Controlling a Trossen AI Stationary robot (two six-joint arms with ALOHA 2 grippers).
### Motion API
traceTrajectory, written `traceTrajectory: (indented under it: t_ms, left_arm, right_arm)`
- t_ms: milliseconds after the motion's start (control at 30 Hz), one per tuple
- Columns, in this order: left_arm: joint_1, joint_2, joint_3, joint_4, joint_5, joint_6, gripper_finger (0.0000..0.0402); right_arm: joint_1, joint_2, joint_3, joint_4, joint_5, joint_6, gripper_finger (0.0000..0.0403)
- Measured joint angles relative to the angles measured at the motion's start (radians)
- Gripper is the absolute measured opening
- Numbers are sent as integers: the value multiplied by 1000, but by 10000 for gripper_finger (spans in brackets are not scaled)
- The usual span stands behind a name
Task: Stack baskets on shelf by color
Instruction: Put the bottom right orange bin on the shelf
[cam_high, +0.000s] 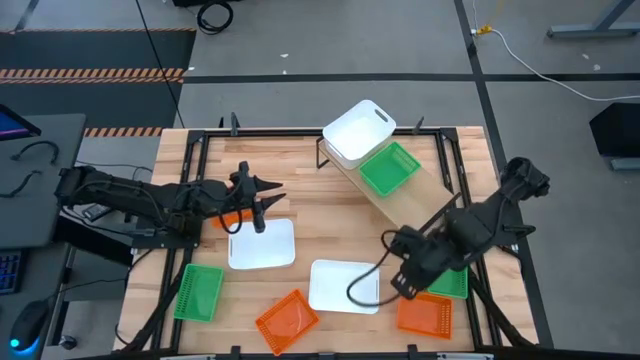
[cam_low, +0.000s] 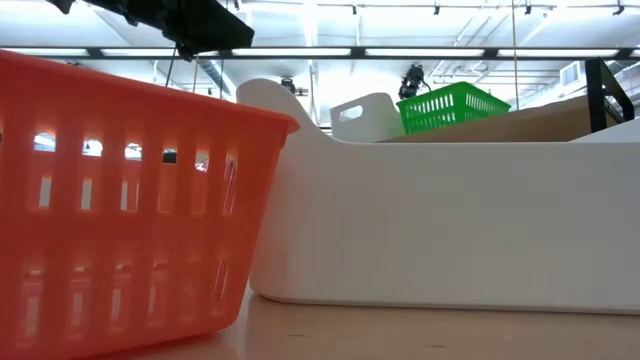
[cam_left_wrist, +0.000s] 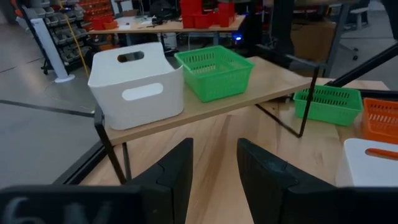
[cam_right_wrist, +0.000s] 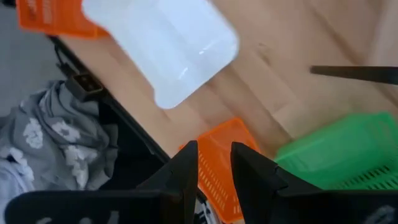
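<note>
The slanted shelf (cam_high: 420, 195) carries a white basket (cam_high: 360, 130) and a green basket (cam_high: 388, 168); the left wrist view shows the same white basket (cam_left_wrist: 137, 84) and green basket (cam_left_wrist: 214, 71). On the table lie two white baskets (cam_high: 265, 245) (cam_high: 343, 285), two green baskets (cam_high: 198, 292) (cam_high: 452, 283) and three orange baskets (cam_high: 230, 218) (cam_high: 287, 320) (cam_high: 423, 315). My left gripper (cam_high: 272, 195) (cam_left_wrist: 214, 174) hovers open over the table's left half, facing the shelf. My right gripper (cam_high: 398, 290) (cam_right_wrist: 214, 168) hangs open between the near white basket (cam_right_wrist: 168, 43) and the right orange basket (cam_right_wrist: 227, 162).
A black metal frame (cam_high: 300, 130) runs along the table's edges. Bare wood shows between the shelf and the left white basket. In the low view an orange basket (cam_low: 120, 200) and a white basket (cam_low: 450, 220) fill the foreground. Grey cloth (cam_right_wrist: 56, 137) lies beyond the table edge.
</note>
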Motion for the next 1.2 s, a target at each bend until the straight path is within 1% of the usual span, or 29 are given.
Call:
traceTrajectory:
  t_ms: [100, 300, 500, 667, 833, 1000, 1133, 1200]
  left_arm:
    - [-8, 0, 0, 4, 27, -3, 133]
    - [-46, 0, 0, 5, 37, -18, 133]
    - [-54, 0, 0, 9, 36, -20, 133]
    - [-55, 0, 0, 8, 37, -48, 133]
    - [-62, 0, 0, 7, 36, -76, 133]
    - [-102, 2, 0, -3, 37, -78, 133]
    - [-138, 2, 0, 3, 37, -78, 133]
    - [-157, 2, 0, 4, 37, -88, 133]
  right_arm:
    - [36, 37, -46, 69, -22, -83, 100]
    - [85, 172, -59, 75, -180, -209, 100]
    - [166, 281, -59, 138, -237, -195, 100]
    - [240, 324, -59, 232, -235, -110, 100]
    - [298, 353, -59, 255, -198, -19, 100]
    - [331, 382, -64, 244, -161, -4, 100]
    - [332, 397, -63, 220, -97, -16, 100]
    - [330, 412, -64, 196, -91, -30, 100]
